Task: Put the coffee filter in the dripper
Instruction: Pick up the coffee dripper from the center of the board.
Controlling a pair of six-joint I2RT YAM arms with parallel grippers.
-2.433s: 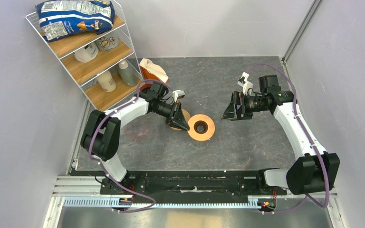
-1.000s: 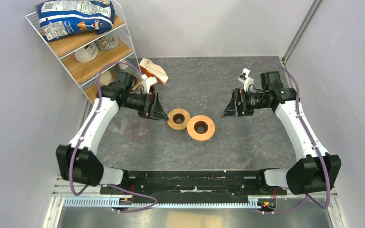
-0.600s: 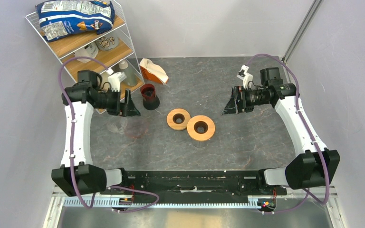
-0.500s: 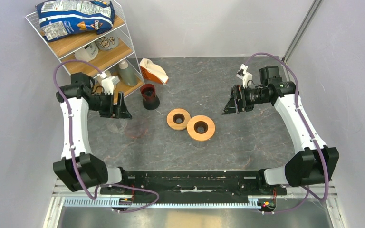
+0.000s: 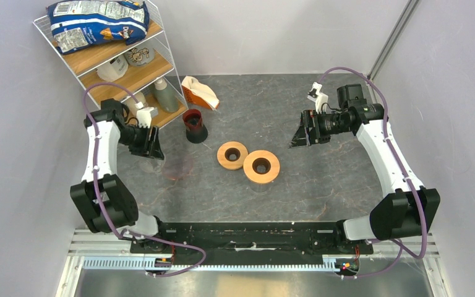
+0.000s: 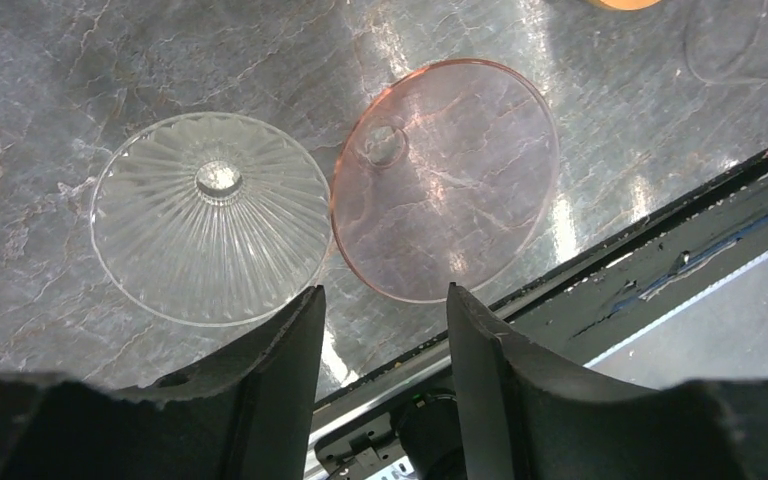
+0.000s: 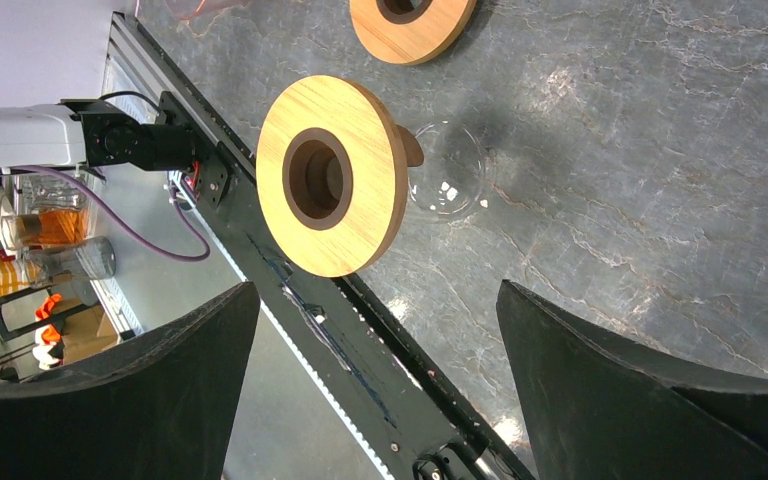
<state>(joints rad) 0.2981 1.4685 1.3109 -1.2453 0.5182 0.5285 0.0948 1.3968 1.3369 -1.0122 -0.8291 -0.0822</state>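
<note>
Left gripper [image 6: 382, 300] is hanging at the left edge of the overhead view, beside the white wire shelf with wooden boards [image 5: 116, 86]. Its fingers are standing moderately apart with nothing between them. Over the last couple of seconds it has been swinging away from the two wooden rings in the middle and past the orange-and-white packet of filters [image 5: 199, 93] at upper centre. It is now looking down at a slant on a clear ribbed glass cone [image 6: 210, 215] and a pink glass cone [image 6: 445, 180] lying just beside each other.

Right gripper [image 7: 377, 290] is barely shifting at centre right, its fingers spread wide and empty.

The clear glass dripper with its round light-brown wooden collar [image 5: 273, 168] is sitting just below the middle, just beside the bare wooden ring [image 5: 221, 156] on its left. Its opening is showing dark, with no paper in it. The thin cream-white paper coffee filter is not showing loose anywhere; only pale paper is peeking from the packet's mouth.

As I judge it, the task is not getting nearer. The left arm is leaving both packet and dripper empty-handed, and a filter is still waiting to be drawn out.
</note>
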